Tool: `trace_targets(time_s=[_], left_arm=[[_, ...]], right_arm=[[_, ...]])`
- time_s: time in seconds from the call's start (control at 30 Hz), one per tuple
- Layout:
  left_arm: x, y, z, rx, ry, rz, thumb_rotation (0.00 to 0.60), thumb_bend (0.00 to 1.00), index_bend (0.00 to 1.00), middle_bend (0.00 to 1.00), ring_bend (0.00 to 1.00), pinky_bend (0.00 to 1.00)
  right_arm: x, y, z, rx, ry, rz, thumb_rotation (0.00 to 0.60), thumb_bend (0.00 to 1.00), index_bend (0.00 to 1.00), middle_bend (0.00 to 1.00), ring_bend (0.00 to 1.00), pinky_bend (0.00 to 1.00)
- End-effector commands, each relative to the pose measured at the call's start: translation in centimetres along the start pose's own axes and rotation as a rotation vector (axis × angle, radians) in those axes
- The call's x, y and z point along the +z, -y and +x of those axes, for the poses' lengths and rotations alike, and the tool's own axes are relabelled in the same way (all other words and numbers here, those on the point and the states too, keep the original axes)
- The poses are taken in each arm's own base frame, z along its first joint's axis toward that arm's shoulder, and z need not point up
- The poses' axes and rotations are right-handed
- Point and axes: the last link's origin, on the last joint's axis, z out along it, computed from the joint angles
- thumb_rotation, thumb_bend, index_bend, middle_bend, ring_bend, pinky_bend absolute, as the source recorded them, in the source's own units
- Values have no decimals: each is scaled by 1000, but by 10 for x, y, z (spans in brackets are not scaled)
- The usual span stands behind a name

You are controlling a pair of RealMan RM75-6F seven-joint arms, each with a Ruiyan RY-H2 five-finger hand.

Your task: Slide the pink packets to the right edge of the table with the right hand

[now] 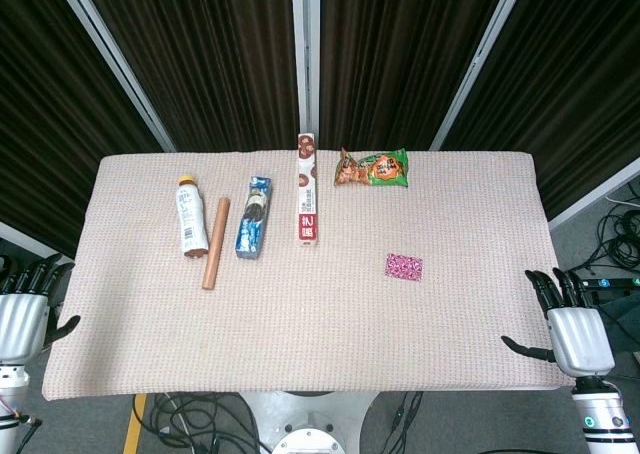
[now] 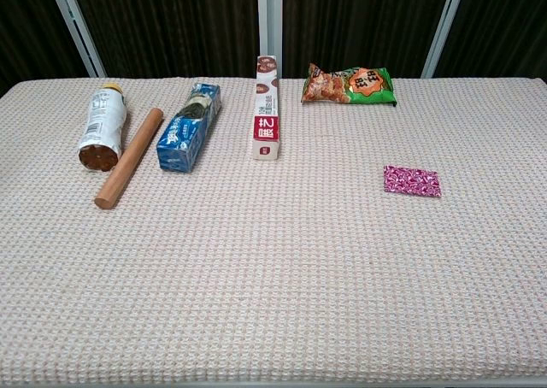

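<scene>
Pink packet (image 1: 404,266), flat, rectangular and speckled in pink and white: I count only one, lying on the right half of the beige woven tablecloth (image 1: 320,344), well apart from the right edge and from everything else. Its long axis runs across the table, left to right, tilted a little in the chest view so the right end sits nearer me; any print on it is too small for me to read. Along the far side I count five other things, one of each: a white plastic bottle with a yellow cap (image 1: 187,216) lying down, a brown wooden rod (image 1: 216,242) just beside it, a blue biscuit box (image 1: 253,217), a long white-and-red carton (image 1: 308,188) with large Chinese characters on its red end that I cannot make out reliably, and a green-and-orange snack bag (image 1: 373,169). My right hand (image 1: 570,324) sits off the table's near right corner, fingers apart and holding nothing. My left hand (image 1: 25,309) sits off the near left corner, likewise spread and empty.
</scene>
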Motion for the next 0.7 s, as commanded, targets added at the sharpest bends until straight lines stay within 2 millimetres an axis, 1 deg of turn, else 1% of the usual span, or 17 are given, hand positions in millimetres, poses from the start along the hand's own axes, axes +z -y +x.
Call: trace_targets(time_s=[0.03, 0.4, 0.5, 0.53, 0.57, 0.6, 0.63, 0.67, 0.7], left_arm=[[-1, 0, -1, -6, 11, -2, 600, 33, 278, 277, 200, 259], [-2, -5, -1, -24, 39, -31, 600, 32, 279, 277, 200, 260], [-2, -7, 0, -35, 46, -35, 600, 32, 278, 277, 199, 260], [-2, -7, -1, -37, 48, -35, 600, 32, 278, 277, 199, 260], [-2, -7, -1, -41, 51, -34, 600, 32, 278, 277, 199, 260], [-3, -7, -2, -45, 55, -33, 600, 32, 278, 277, 199, 260], [-3, -6, -3, -47, 59, -32, 600, 32, 278, 277, 199, 260], [-4, -6, -4, -48, 64, -33, 600, 32, 278, 277, 200, 260], [-5, -6, -5, -46, 68, -33, 600, 32, 279, 277, 199, 260]], right_arm=[[0, 0, 0, 1, 1, -1, 333, 0, 84, 117, 0, 13], [-2, -2, -2, 16, -3, -2, 335, 0, 85, 118, 0, 13], [2, -2, -1, 25, -27, 14, 336, 0, 100, 146, 6, 24], [5, -2, -1, 27, -41, 22, 338, 0, 114, 171, 27, 56], [9, -1, -1, 32, -57, 34, 338, 0, 139, 212, 73, 130], [13, 0, -2, 35, -68, 47, 338, 4, 163, 257, 131, 226], [16, 1, -3, 38, -76, 58, 341, 18, 189, 319, 222, 374], [22, 3, -3, 42, -83, 73, 347, 43, 205, 392, 341, 545], [27, 6, -3, 51, -90, 84, 361, 82, 211, 479, 484, 715]])
